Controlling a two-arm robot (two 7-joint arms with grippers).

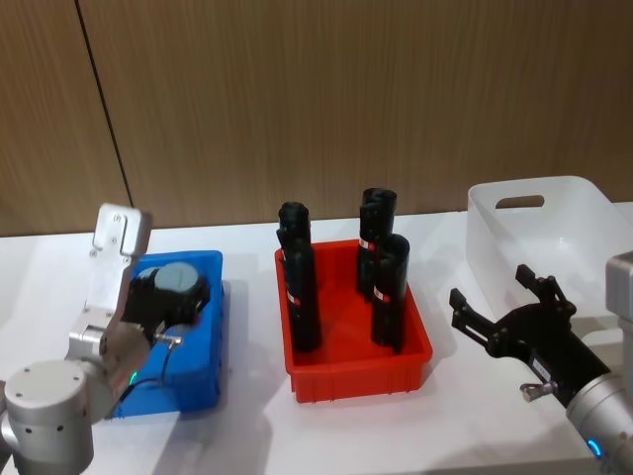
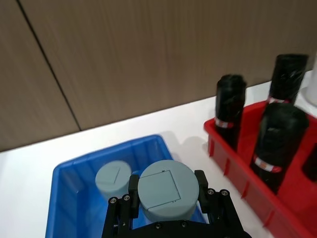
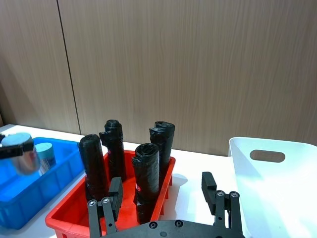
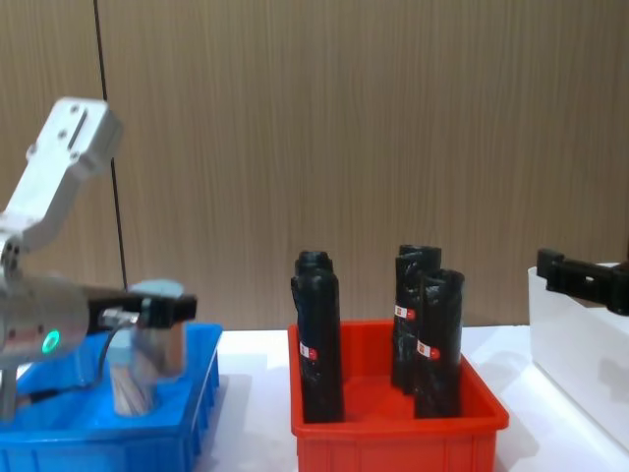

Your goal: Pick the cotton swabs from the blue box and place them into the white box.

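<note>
Left tool [image 1: 170, 289] is clamped on one cotton swab jar [image 2: 166, 198], a finger on each side of its grey-blue lid, inside the blue box [image 1: 203, 371]. From the head camera I have that box at 8 o'clock on the white surface [image 1: 40, 287]. From the chest camera the jar's lid sits above the box rim. I cannot tell if its base touches the box floor. A second jar [image 2: 113, 178] stands in the box just beside the held one, toward the back wall.

Right tool [image 1: 499, 295] hovers at 4 o'clock with its fingers apart, holding nothing, between the red bin [image 1: 356, 378] and the white box [image 1: 554, 233]. The white box is at 3 o'clock. The red bin sits near centre, toward 6 o'clock, with four black rolls [image 1: 302, 287] upright in it.
</note>
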